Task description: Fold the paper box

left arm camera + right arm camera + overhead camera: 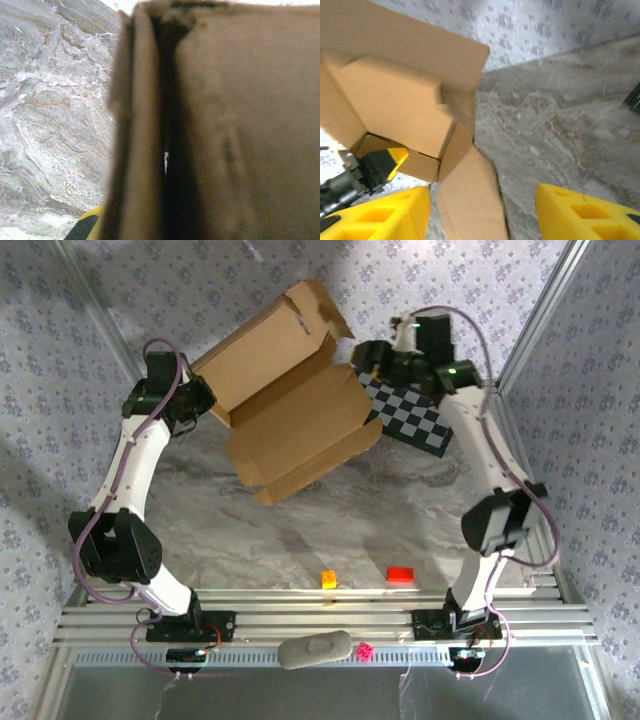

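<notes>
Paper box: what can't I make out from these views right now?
- Left wrist view: paper box too close, blurred; creases unreadable.
- Top view: left hand's fingertips hidden behind the box edge; checkered board partly covered by the right arm.
- Right wrist view: flap stands beyond right hand's open fingers; whether it touches one, unclear.

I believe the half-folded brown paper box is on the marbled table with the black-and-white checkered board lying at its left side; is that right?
Not quite: the checkered board lies at the right side of the paper box, not the left, as the top external view shows. The box is half-folded, but held up above the marbled table, not on it.
</notes>
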